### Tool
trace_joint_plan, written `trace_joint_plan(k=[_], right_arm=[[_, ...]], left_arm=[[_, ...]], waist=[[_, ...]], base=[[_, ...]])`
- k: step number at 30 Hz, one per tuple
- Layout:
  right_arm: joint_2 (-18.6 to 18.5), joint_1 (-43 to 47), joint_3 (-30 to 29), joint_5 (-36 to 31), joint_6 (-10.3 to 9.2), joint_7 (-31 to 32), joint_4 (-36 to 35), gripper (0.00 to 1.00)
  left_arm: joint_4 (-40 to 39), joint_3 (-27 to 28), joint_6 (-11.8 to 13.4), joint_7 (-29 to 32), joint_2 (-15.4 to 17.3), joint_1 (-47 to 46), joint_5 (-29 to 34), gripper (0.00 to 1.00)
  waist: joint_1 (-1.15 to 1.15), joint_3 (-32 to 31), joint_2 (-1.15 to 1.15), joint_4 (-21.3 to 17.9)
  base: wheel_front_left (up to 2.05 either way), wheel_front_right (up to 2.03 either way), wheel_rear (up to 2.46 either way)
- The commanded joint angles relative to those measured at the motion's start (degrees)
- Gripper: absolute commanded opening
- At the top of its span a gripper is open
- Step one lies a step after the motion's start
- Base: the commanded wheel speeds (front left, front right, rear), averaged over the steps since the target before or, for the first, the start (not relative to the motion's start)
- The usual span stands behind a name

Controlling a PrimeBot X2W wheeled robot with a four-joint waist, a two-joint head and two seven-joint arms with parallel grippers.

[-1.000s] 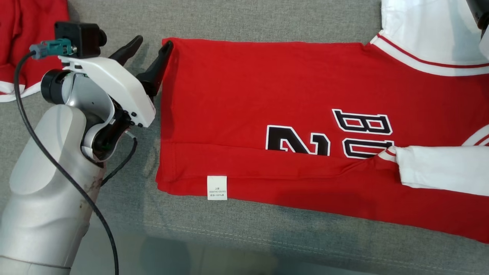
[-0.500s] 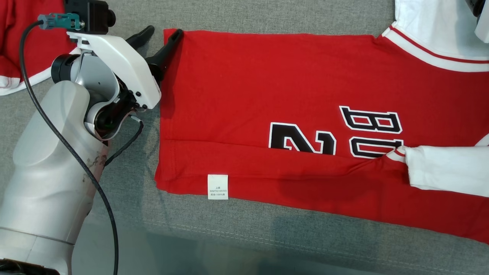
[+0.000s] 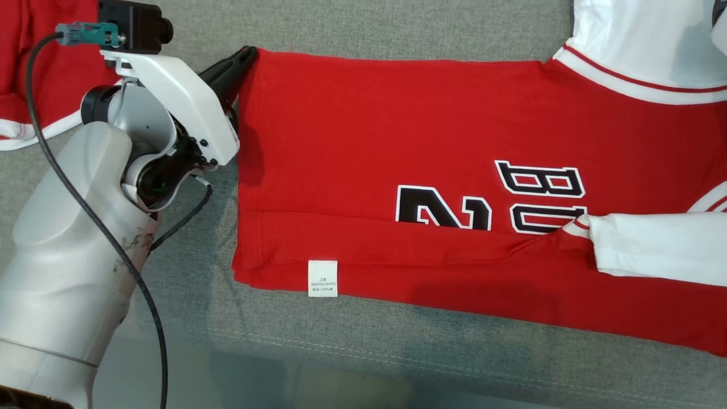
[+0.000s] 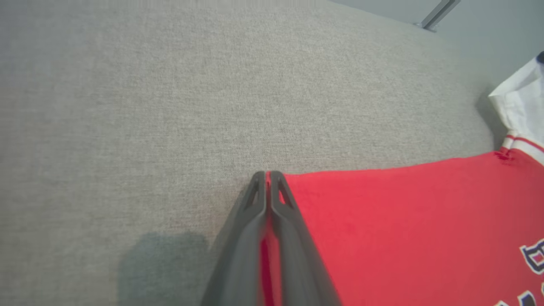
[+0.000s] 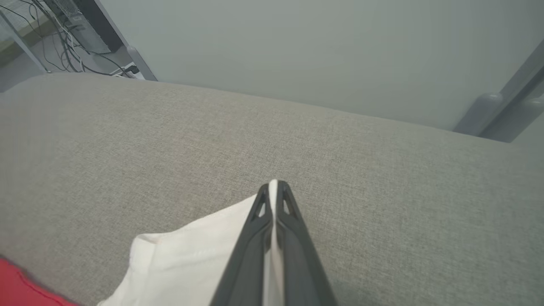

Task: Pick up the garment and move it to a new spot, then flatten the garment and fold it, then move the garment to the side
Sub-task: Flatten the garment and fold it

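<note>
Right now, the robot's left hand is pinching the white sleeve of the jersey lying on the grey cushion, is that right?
Not quite. The left hand is pinching a red corner of the jersey, not its white sleeve: the left wrist view shows red cloth between the closed fingers. The jersey does lie on the grey cushion.

On cushion (image 3: 397, 23): jersey (image 3: 352, 130), partly folded. At its far left corner, left gripper (image 3: 249, 52). Farther left, second garment (image 3: 11, 57). On near hem, care label (image 3: 322, 278).
</note>
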Motion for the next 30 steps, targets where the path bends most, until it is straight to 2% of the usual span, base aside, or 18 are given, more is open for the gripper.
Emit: trace_joint_plan(k=[1,12,18,23,26,30], right_arm=[[-1.10,2.35,0.20,1.40,0.23,-0.94,-2.70,0.00],[-15.38,16.67,4.45,14.27,0.23,-7.10,-24.56,0.00],[-20.97,26.69,5.23,19.61,0.23,-10.57,-35.10,0.00],[-23.99,32.17,6.52,18.68,0.23,-13.52,-39.67,0.00],[-25.43,35.16,7.61,14.76,0.23,-15.88,-40.32,0.00],[-24.27,38.58,7.98,12.72,0.23,-18.05,-38.93,0.00]], left_arm=[[-1.54,1.73,-0.41,-0.60,3.60,-0.13,-0.47,0.00],[-8.14,1.85,-0.41,-1.09,9.58,6.23,-5.02,0.00],[-12.84,3.90,-0.17,-0.51,13.50,11.10,-7.52,0.00],[-17.68,5.32,0.65,-0.92,16.38,15.33,-8.44,0.00],[-22.27,6.04,1.75,-1.35,18.09,19.35,-9.00,0.00],[-26.60,6.75,3.76,-1.79,19.30,24.23,-9.87,0.00]], waist=[[0.00,-0.47,0.00,-0.24],[0.00,-3.65,0.00,-2.81],[0.00,-5.29,0.00,-5.02],[0.00,-5.88,0.00,-6.46],[0.00,-6.08,0.00,-7.06],[0.00,-6.39,0.00,-7.31]], base=[[0.00,0.00,0.00],[0.00,0.00,0.00],[0.00,0.00,0.00],[0.00,0.00,0.00],[0.00,0.00,0.00],[0.00,0.00,0.00]])
